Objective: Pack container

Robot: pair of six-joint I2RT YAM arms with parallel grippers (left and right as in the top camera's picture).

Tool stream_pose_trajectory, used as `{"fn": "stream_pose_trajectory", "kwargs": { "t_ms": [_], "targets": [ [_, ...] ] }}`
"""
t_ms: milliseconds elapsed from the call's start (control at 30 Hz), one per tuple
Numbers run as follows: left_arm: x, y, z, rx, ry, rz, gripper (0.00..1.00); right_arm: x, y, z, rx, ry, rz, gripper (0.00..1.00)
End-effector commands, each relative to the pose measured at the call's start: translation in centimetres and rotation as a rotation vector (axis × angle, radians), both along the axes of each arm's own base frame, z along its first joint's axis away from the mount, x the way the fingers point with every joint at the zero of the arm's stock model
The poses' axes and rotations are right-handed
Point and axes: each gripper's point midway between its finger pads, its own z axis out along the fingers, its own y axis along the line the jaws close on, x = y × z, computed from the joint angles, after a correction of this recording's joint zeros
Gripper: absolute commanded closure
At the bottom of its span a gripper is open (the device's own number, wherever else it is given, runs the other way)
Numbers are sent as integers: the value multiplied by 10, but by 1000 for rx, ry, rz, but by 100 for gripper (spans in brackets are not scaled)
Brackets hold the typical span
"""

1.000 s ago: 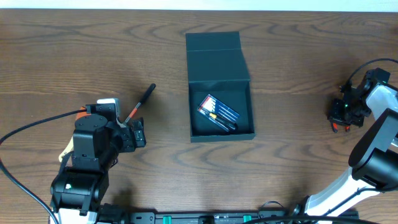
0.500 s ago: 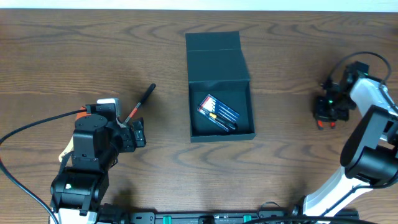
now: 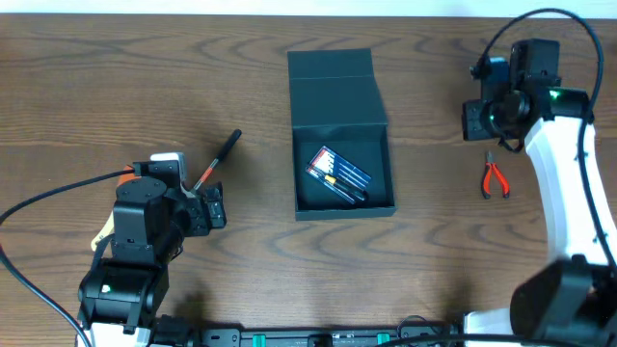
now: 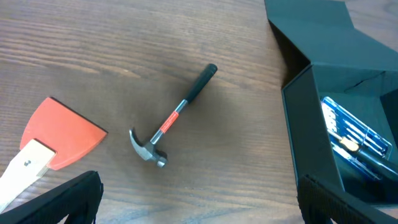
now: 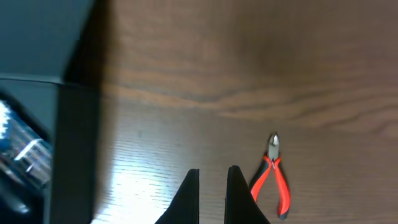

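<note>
The container (image 3: pixel 337 96), a dark teal-grey box, lies open at mid-table with its lid flat on the far side. A blue packet of small tools (image 3: pixel 339 174) lies inside; it also shows in the left wrist view (image 4: pixel 351 134). My left gripper (image 3: pixel 210 206) hovers near the front left, open wide and empty (image 4: pixel 199 199), with the hammer (image 4: pixel 176 117) ahead of it. My right gripper (image 3: pixel 477 120) hangs to the right of the container's lid, shut on nothing (image 5: pixel 212 180). Red-handled pliers (image 5: pixel 275 177) lie below and to the near right of its fingers.
The black-handled hammer (image 3: pixel 218 159) lies left of the container. A scraper with an orange blade (image 4: pixel 59 134) lies left of the hammer, mostly hidden under my left arm in the overhead view. The pliers (image 3: pixel 495 176) rest on the wood right of the container.
My right arm has swung from the table's right edge up and leftward. The pliers, seen earlier beneath its gripper, have shifted left and now lie uncovered. The left arm has not moved.
</note>
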Motion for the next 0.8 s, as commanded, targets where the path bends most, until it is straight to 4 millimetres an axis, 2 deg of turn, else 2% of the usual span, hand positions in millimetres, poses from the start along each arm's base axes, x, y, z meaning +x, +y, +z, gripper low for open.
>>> {"fn": "stream_pose_trajectory", "kwargs": {
  "t_ms": [0,167,300,533,767],
  "targets": [
    [2,2,8,8,-13,8,2,-2,-6,0,-38,11,-24,99],
    [0,2,6,9,-2,8,2,-10,-33,-22,-86,82,-156,99],
    [0,2,6,9,-2,8,1,-22,-52,-49,-84,168,-244,99],
    [0,2,6,9,-4,8,1,-40,-64,-96,-53,312,-286,99],
    [0,2,6,9,-4,8,2,-41,-67,-124,-49,376,-289,99]
  ]
}}
